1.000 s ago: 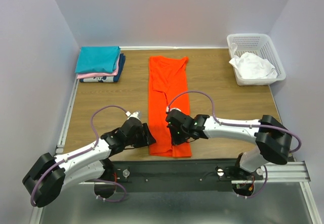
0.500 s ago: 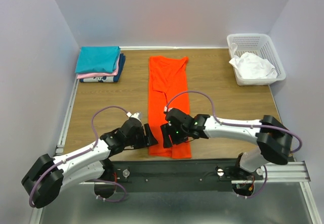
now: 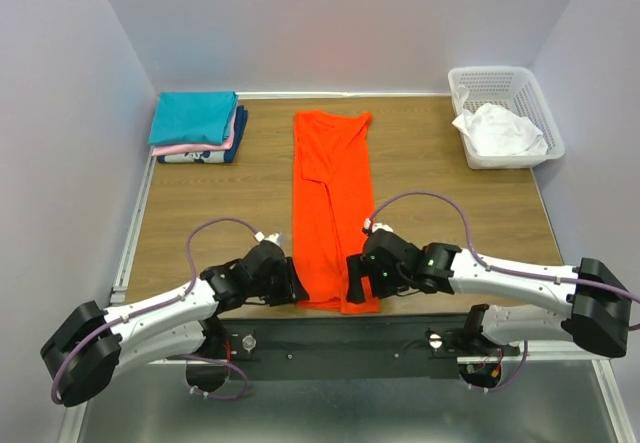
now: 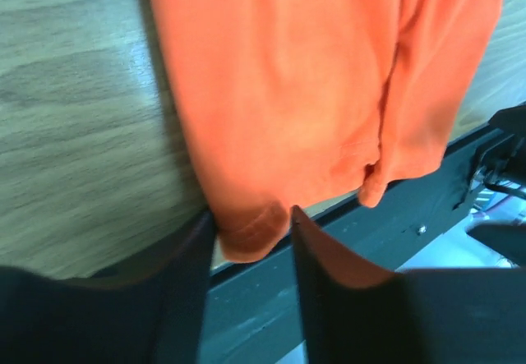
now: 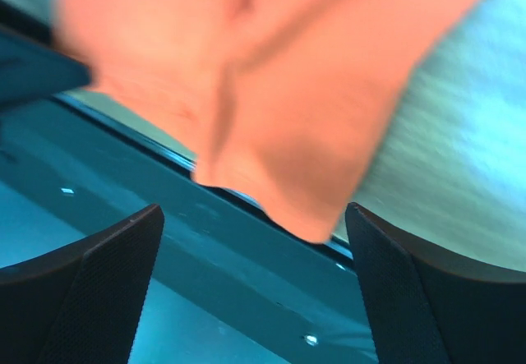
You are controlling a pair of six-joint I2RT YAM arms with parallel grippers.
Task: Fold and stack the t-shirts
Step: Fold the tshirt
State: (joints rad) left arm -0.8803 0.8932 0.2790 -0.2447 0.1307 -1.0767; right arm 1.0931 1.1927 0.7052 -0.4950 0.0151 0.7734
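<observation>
An orange-red t-shirt [image 3: 330, 193] corner meets only the left gripper. The left gripper [image 4: 251, 216] has its jaws on either side of the near-left hem corner, with cloth filling the gap — whether they pinch it I cannot tell. The right gripper [image 5: 255, 216] has its jaws spread wide, and the near-right corner lies just beyond them, untouched. The shirt lies as a long strip down the middle of the worktop [image 3: 440, 193], its hem at the near edge. At the far left is a folded stack — teal shirt [image 3: 193, 116] on top, pink shirt [image 3: 195, 148] and navy shirt [image 3: 241, 123] beneath. At the far right a basket [image 3: 500, 81] holds a crumpled white shirt [image 3: 497, 131].
</observation>
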